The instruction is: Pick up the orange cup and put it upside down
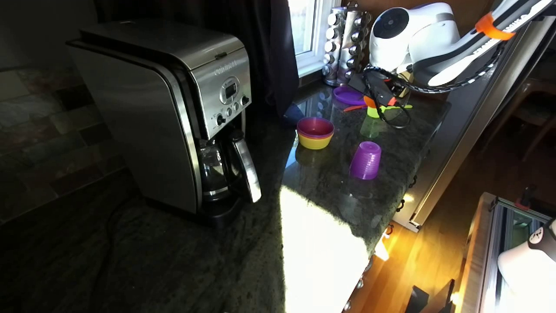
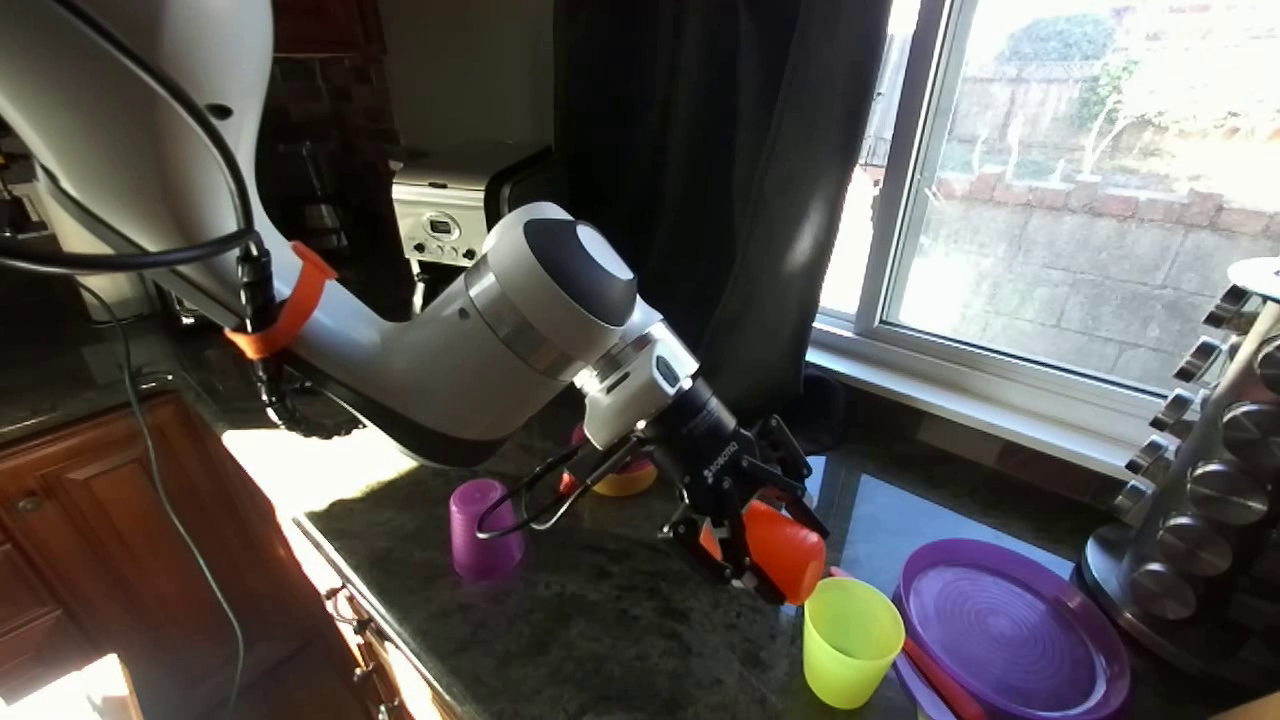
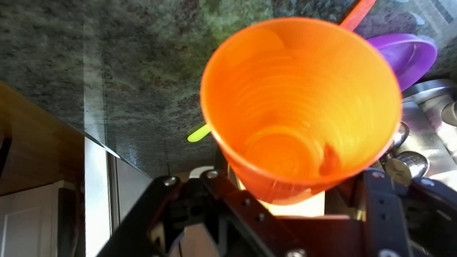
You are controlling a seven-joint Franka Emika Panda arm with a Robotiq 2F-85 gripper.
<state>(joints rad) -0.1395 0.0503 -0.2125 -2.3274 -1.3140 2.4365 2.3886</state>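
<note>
The tool (image 2: pixel 797 560) is clamping 1 orange cup (image 2: pixel 785 545), holding it tilted in the air above the desk (image 2: pixel 620 620); its mouth is facing the camera in the wrist view. Cups: counting 3. Besides the orange one, 1 yellow-green cup (image 2: pixel 853 645) is standing upright just beside it (can't tell if touching), 1 purple cup (image 1: pixel 366 161) is sitting upside down, well apart. Bowls (image 1: pixel 315 143): at least 2 nesting, yellow outermost, exact count unclear. 1 purple plate (image 2: pixel 1010 630) showing near 1 jar rack (image 2: pixel 1230 490). 1 red handle (image 1: pixel 354 108) lying by the plate, 1 yellow-green handle (image 3: pixel 199 133) lying on the desk. 1 coffee maker (image 1: pixel 165 117) standing well away.
</note>
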